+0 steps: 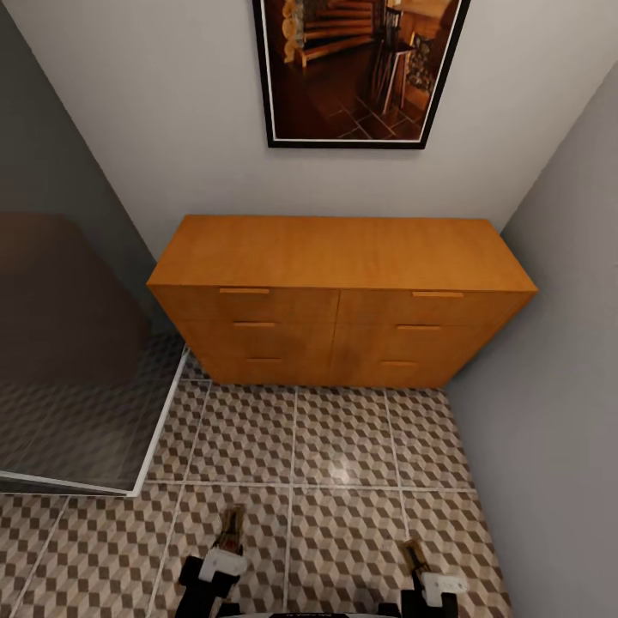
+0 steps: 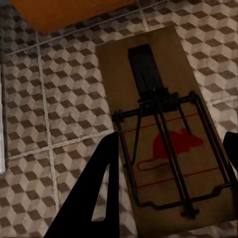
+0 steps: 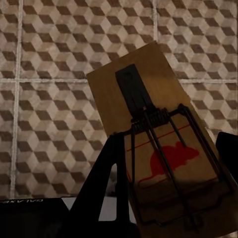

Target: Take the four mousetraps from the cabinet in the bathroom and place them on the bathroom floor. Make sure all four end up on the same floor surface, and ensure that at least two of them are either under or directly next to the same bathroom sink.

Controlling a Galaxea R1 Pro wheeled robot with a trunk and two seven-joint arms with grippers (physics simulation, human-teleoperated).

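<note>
Mousetraps (image 2: 166, 144) (image 3: 158, 153), flat tan wood.

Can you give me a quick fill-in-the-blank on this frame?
1. Each hand holds one ____.
2. All six drawers of the cabinet are ____.
3. Above the cabinet hangs a framed ____.
4. The red mark on each mousetrap is shaped like a ____.

Missing words: mousetrap; shut; picture; mouse

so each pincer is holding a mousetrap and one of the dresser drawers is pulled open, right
Not quite: the head view shows every drawer of the dresser shut. The rest holds: the left pincer grips a mousetrap and the right pincer grips another mousetrap above the tiled floor.
</note>
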